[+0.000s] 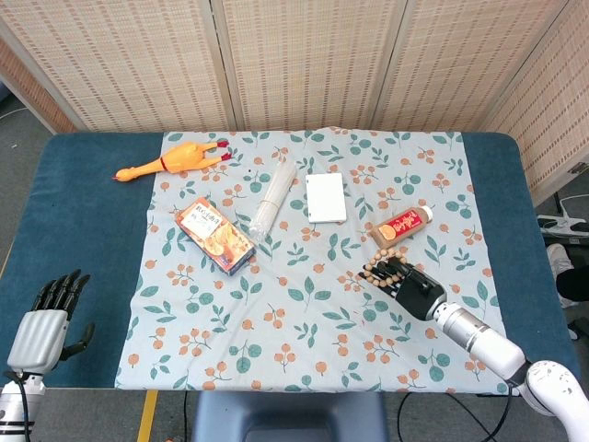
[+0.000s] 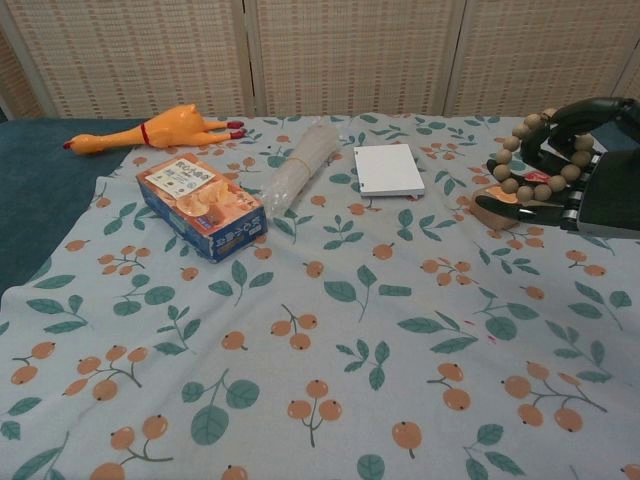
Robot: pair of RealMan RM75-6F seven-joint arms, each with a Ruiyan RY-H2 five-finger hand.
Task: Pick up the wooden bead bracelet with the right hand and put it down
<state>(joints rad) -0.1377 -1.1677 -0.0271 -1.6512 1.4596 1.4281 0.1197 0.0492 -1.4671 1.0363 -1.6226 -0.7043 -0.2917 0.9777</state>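
Observation:
The wooden bead bracelet (image 1: 379, 266) (image 2: 531, 163) hangs looped around the dark fingers of my right hand (image 1: 411, 288) (image 2: 577, 170), which holds it up above the floral cloth, right of centre and just in front of the brown bottle (image 1: 401, 226). In the chest view the bracelet hides part of that bottle. My left hand (image 1: 41, 320) hovers open at the table's near left corner above the blue cover, fingers apart and holding nothing; the chest view does not show it.
On the floral cloth (image 1: 313, 304) lie a rubber chicken (image 1: 170, 161), an orange snack box (image 1: 215, 236), a clear wrapped bundle (image 1: 271, 198) and a white pad (image 1: 326, 197). Woven screens stand behind the table.

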